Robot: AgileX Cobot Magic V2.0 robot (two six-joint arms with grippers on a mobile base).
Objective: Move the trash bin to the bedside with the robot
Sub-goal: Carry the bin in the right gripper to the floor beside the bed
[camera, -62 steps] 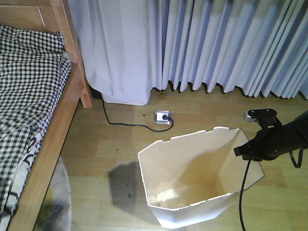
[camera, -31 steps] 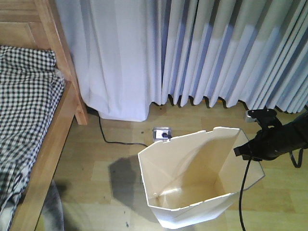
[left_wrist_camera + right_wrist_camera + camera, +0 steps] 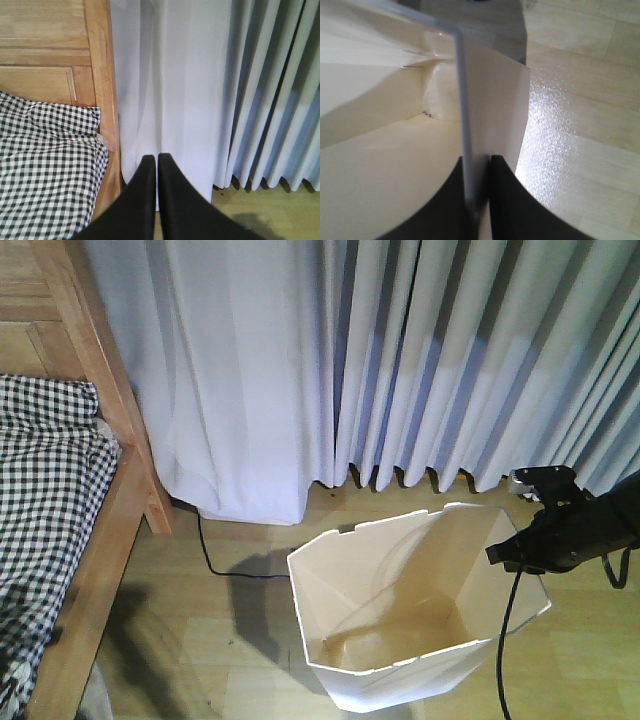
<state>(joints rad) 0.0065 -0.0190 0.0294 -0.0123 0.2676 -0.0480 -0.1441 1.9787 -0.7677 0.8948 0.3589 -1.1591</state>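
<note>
The white faceted trash bin [image 3: 410, 680] is held up off the wooden floor at lower centre, its cream inside empty. My right gripper [image 3: 477, 162] is shut on the bin's right rim [image 3: 465, 125], one finger inside the wall and one outside; the black arm [image 3: 570, 535] reaches in from the right. The bed [image 3: 60, 530], with a light wooden frame and checked bedding [image 3: 45, 175], lies to the left of the bin with a strip of floor between them. My left gripper [image 3: 156, 159] is shut with nothing in it, pointing at the curtain beside the bed's headboard [image 3: 55, 60].
Pale blue-white curtains [image 3: 400, 360] hang to the floor right behind the bin. A black cable [image 3: 215, 565] runs over the floor between bed and bin. A black cable [image 3: 505, 640] hangs from my right arm.
The whole view has advanced toward the curtain: the bed has slid left and down, and the floor socket has gone out of sight behind the bin. The bin stays put in the right gripper.
</note>
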